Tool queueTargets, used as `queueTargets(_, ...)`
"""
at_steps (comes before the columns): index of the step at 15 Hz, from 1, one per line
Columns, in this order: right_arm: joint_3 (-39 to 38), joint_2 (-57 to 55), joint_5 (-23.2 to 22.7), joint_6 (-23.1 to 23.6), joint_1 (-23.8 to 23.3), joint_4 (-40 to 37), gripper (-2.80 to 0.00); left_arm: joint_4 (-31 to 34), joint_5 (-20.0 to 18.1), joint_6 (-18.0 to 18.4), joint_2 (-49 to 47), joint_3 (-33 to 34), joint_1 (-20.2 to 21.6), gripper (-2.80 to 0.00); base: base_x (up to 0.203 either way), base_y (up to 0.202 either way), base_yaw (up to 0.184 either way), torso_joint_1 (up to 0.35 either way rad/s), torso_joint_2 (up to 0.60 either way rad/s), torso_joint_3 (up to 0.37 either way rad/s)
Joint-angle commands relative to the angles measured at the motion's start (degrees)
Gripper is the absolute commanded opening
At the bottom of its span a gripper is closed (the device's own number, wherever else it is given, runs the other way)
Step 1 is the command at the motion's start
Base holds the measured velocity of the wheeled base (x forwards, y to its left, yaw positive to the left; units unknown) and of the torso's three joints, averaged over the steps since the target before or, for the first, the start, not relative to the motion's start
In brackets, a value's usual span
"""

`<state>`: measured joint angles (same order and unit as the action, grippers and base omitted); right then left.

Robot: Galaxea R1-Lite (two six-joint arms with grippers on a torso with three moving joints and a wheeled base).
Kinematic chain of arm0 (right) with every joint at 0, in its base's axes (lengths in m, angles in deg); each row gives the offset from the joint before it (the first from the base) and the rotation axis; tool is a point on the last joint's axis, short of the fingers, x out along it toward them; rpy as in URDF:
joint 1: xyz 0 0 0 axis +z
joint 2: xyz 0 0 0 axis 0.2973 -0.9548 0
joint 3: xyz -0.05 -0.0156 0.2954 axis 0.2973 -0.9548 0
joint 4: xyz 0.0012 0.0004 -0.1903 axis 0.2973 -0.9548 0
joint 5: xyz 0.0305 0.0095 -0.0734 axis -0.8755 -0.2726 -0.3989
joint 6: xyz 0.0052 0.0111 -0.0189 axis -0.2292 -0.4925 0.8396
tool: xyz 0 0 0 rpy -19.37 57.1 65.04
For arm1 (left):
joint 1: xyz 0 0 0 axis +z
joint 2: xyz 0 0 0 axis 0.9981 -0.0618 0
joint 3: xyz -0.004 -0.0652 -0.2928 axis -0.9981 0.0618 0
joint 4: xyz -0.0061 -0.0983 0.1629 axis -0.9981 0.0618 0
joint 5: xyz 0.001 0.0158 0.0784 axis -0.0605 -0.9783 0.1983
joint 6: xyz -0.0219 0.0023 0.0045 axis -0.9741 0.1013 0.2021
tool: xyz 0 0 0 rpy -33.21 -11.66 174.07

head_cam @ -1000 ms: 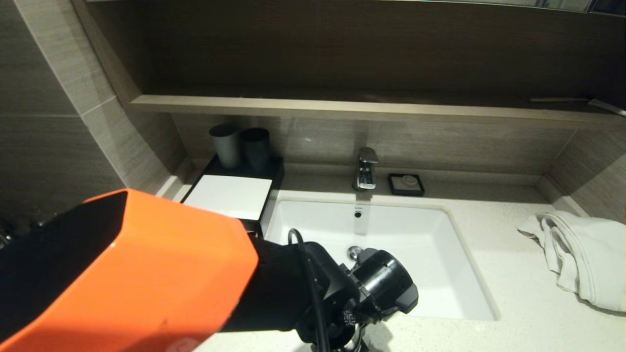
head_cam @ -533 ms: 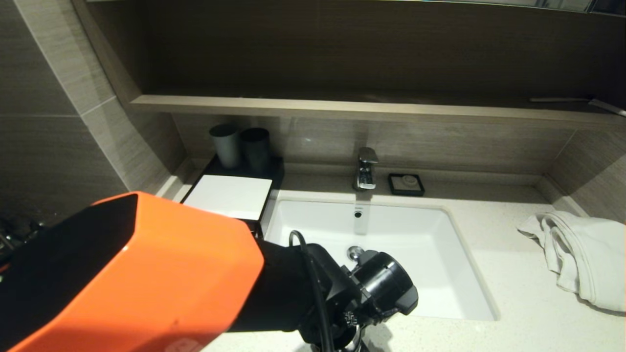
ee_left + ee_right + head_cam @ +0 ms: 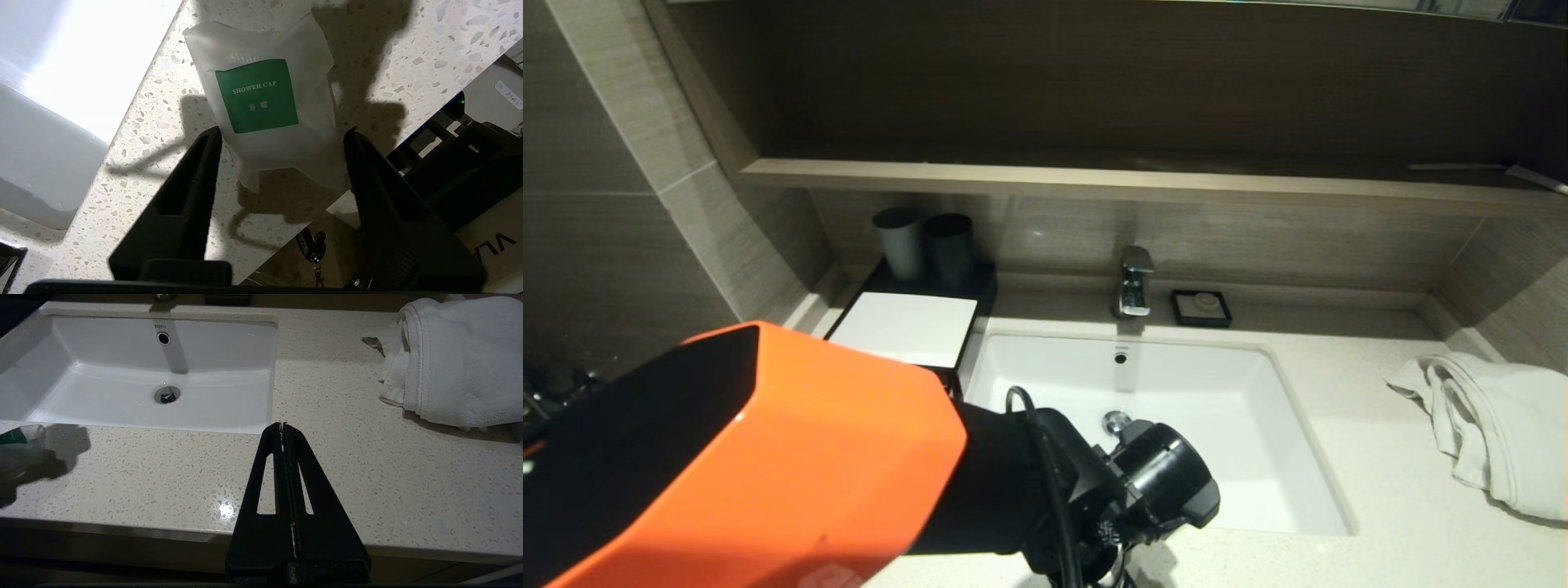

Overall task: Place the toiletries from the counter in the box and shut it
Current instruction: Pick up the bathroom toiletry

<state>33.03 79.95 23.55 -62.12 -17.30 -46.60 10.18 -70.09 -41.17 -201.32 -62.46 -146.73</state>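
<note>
The left gripper (image 3: 282, 134) hangs over the front strip of the counter (image 3: 171, 134), its two fingers spread wide and holding nothing, and right between them lies the shower cap packet (image 3: 265, 110), a frosted pouch with a green label. The pouch's near end sits inside the gap, one finger just beside each long edge, the far end reaching away past the tips. It also lies just short of the counter's front lip, so I'd say the grab should come straight down and pinch across the pouch's width at the label, not at the loose corner, or the film will just fold and slide out. A soft packet like this wants a full close before lifting

Out past the fingertips is the white sink (image 3: 1176, 408), and beyond that, off to the hand's left and back against the wall, the box (image 3: 907, 327) with its white top panel, two dark cups (image 3: 923, 241) behind it; its drawer front is hidden by the arm, so whether it stands open I cannot tell

The right gripper (image 3: 282, 426) is parked well off to the side over bare counter, fingers pressed together, empty, with the towel (image 3: 453, 359) farther beyond it
</note>
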Motion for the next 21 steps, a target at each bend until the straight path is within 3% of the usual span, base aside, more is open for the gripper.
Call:
queueTargets(1, 0.00, 0.00, -0.02, 0.00, 0.00, 0.01, -2.80, 0.12, 0.07, 0.02, -0.03, -0.06, 0.07, -2.80, 0.000, 0.000, 0.000, 0.000, 0.00, 0.000)
queueTargets(10, 0.00, 0.00, -0.02, 0.00, 0.00, 0.01, -2.80, -0.05, 0.07, -0.07, 0.06, -0.59, 0.07, -2.80, 0.000, 0.000, 0.000, 0.000, 0.00, 0.000)
queueTargets(18, 0.00, 0.00, -0.02, 0.00, 0.00, 0.01, -2.80, -0.49, 5.76, -5.16, 0.86, -4.55, 3.68, -2.80, 0.000, 0.000, 0.000, 0.000, 0.00, 0.000)
queueTargets(21, 0.00, 0.00, -0.02, 0.00, 0.00, 0.01, -2.80, 0.13, 5.96, -6.22, 1.12, -6.25, 5.39, -2.80, 0.000, 0.000, 0.000, 0.000, 0.00, 0.000)
